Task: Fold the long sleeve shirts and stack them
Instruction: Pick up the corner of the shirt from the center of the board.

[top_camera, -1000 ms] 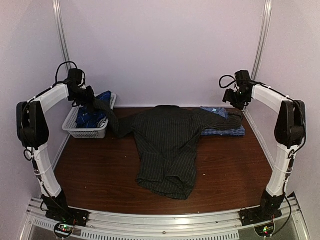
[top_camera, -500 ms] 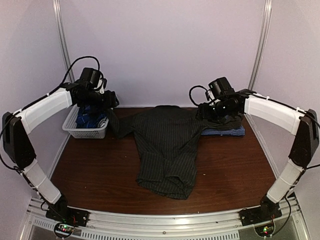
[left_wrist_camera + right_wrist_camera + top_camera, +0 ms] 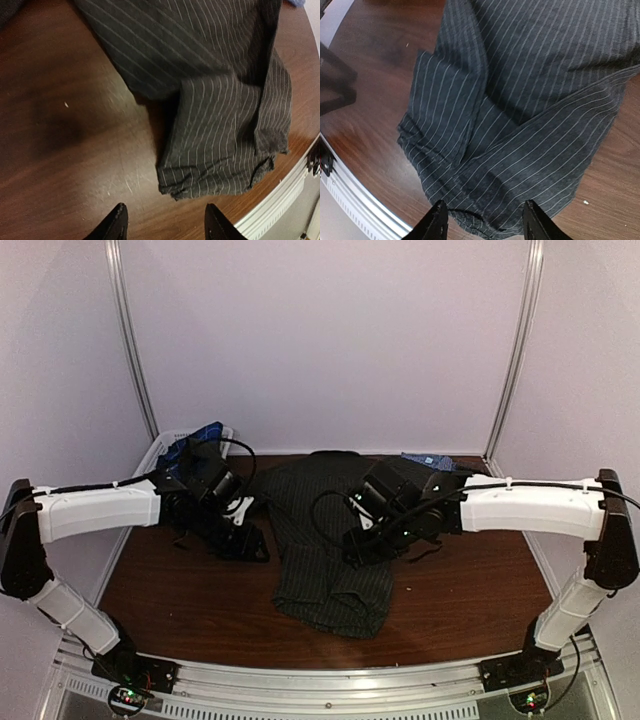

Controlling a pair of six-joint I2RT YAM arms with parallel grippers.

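The charcoal pinstripe shirt (image 3: 335,580) lies flat in the middle of the table, both sleeves spread out to the sides. My left gripper (image 3: 250,540) is open and empty, low over bare wood just left of the shirt; the left wrist view shows the gripper (image 3: 167,227) near the shirt's hem corner (image 3: 220,150). My right gripper (image 3: 357,543) is open and empty above the shirt's lower half; the right wrist view shows it (image 3: 485,225) over the cloth (image 3: 530,100), where the shirt's body lies in loose folds. The blue-and-white check shirt (image 3: 432,460) lies at the back right. The navy plaid shirt (image 3: 205,433) sits in the basket.
The white mesh basket (image 3: 160,445) stands at the back left, mostly hidden behind my left arm. The brown table (image 3: 190,610) ends at a metal rail (image 3: 320,680) along the front edge. Walls close in at the back and both sides.
Both arms swung from the back corners in and down to the middle of the table. The sleeves they held out sideways still lie spread out to the sides, and both grippers are open.
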